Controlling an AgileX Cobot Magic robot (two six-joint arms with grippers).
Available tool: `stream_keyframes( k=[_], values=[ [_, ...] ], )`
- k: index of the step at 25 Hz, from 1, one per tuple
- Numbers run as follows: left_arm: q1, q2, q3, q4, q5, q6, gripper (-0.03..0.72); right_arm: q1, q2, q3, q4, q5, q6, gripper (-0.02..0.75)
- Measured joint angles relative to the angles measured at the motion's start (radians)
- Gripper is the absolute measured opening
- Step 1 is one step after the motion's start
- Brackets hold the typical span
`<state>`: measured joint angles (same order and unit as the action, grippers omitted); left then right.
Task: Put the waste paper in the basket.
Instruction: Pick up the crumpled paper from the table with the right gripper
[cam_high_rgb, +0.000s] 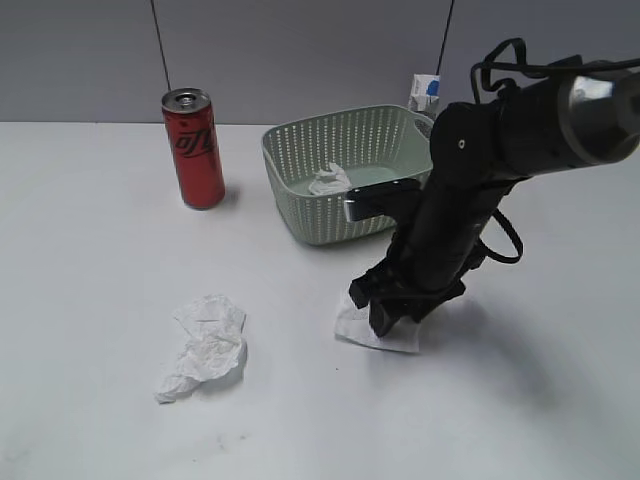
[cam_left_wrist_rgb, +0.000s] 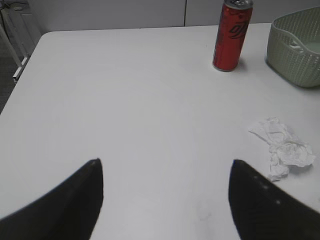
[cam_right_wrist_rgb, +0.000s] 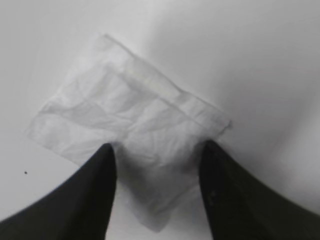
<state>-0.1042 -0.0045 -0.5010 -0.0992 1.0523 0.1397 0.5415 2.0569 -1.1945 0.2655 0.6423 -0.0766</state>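
Note:
The pale green basket (cam_high_rgb: 345, 170) stands at the back middle with one crumpled waste paper (cam_high_rgb: 330, 181) inside. A second crumpled waste paper (cam_high_rgb: 205, 345) lies on the table at the front left; it also shows in the left wrist view (cam_left_wrist_rgb: 282, 147). A third, flatter piece of waste paper (cam_high_rgb: 355, 325) lies in front of the basket. My right gripper (cam_high_rgb: 388, 312) is down on it, open, its fingers (cam_right_wrist_rgb: 157, 150) straddling the paper (cam_right_wrist_rgb: 125, 115). My left gripper (cam_left_wrist_rgb: 165, 167) is open and empty over bare table.
A red soda can (cam_high_rgb: 194, 148) stands left of the basket; it shows in the left wrist view (cam_left_wrist_rgb: 231, 35) beside the basket (cam_left_wrist_rgb: 295, 47). A small white-and-blue carton (cam_high_rgb: 424, 93) stands behind the basket. The table is white.

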Motion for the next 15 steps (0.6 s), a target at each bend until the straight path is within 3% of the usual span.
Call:
stream_keyframes(
  k=[2,5,15],
  values=[
    [0.000,0.000,0.000,0.000,0.000,0.000,0.591,0.000,0.002,0.002,0.000,-0.019,0.000,0.101],
    [0.000,0.000,0.000,0.000,0.000,0.000,0.591,0.000,0.002,0.005,0.000,-0.031,0.001,0.001],
    [0.000,0.000,0.000,0.000,0.000,0.000,0.591,0.000,-0.172,-0.061,0.021,0.063,-0.043,-0.008]
  ],
)
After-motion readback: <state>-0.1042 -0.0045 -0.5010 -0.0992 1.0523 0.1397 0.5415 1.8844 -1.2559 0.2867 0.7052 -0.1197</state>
